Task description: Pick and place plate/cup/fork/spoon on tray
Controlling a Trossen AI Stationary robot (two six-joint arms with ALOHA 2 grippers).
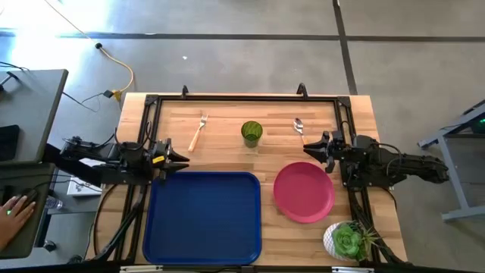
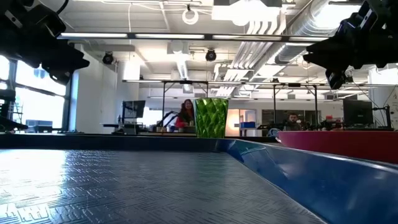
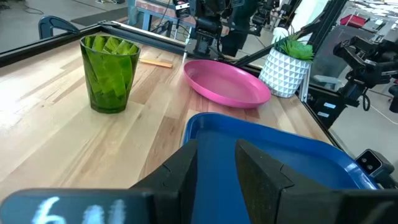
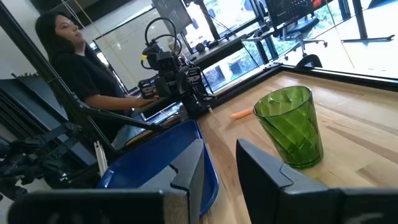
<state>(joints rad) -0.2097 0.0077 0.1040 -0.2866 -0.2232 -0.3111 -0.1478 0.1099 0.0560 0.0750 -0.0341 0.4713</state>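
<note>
The dark blue tray [image 1: 203,216] lies at the near middle of the table. The pink-red plate [image 1: 303,192] lies flat on the wood right of it. The green cup [image 1: 251,133] stands upright at the far middle; it also shows in the left wrist view [image 3: 109,73] and right wrist view [image 4: 290,126]. The fork [image 1: 198,132] lies left of the cup, the spoon [image 1: 300,128] right of it. My left gripper [image 1: 180,158] is open and empty above the tray's far left corner. My right gripper [image 1: 311,146] is open and empty just beyond the plate's far edge.
A white pot with a green succulent [image 1: 346,240] stands at the near right corner. A black frame [image 1: 242,98] runs along the table's far edge and sides. A person's hand [image 1: 14,210] rests on a desk left of the table.
</note>
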